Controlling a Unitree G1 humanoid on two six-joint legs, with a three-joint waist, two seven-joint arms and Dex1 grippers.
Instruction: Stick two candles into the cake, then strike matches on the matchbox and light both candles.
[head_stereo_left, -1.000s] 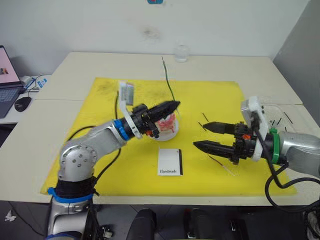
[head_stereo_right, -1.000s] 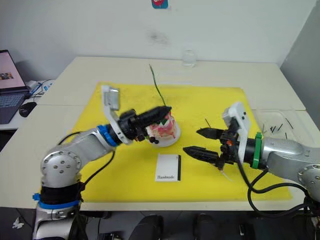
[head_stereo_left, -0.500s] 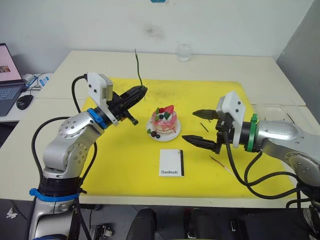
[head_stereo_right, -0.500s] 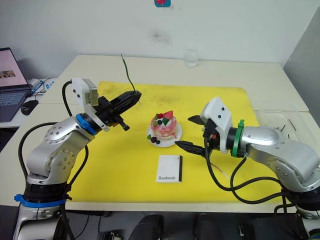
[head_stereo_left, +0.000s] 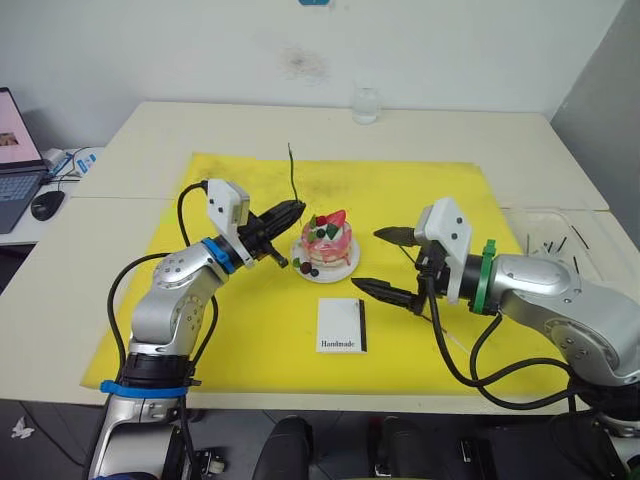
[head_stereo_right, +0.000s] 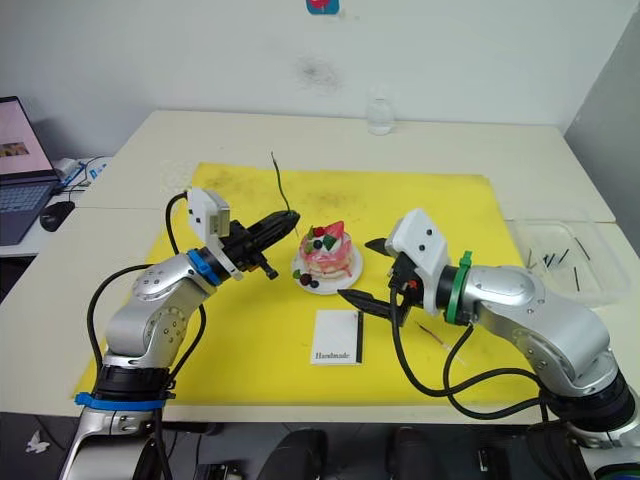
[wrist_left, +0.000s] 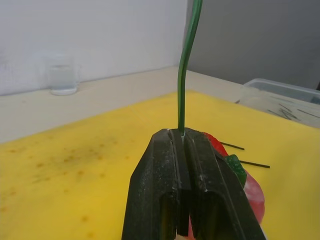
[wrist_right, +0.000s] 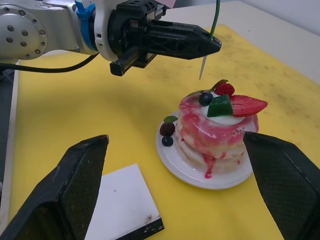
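Observation:
The pink cake (head_stereo_left: 328, 240), topped with a strawberry, sits on its white plate (head_stereo_left: 346, 269) in the middle of the yellow mat. My left gripper (head_stereo_left: 297, 208) hovers just left of the cake top, shut on the green candle (head_stereo_left: 291, 165). The candle stands upright above the fingers, and its pale end (wrist_right: 202, 70) pokes out below them, beside the cake top. My right gripper (head_stereo_left: 375, 260) is open just right of the cake, one finger on each side of the plate's right edge. The white matchbox (head_stereo_left: 342, 325) lies flat in front of the cake. Dark matches (wrist_left: 252, 163) lie on the mat to the right of the cake. A thin reddish candle (head_stereo_right: 432, 333) lies under my right arm.
A clear tray (head_stereo_right: 560, 255) holding several dark matches stands off the mat at the right. A glass (head_stereo_left: 366, 105) is at the table's far edge. A laptop (head_stereo_left: 15, 150) and a mouse (head_stereo_left: 45, 207) sit on the side table to the left.
My left gripper, still holding the green candle, swung away to the left of the cake and has now come back close to its left side. My right gripper has drawn nearer the cake.

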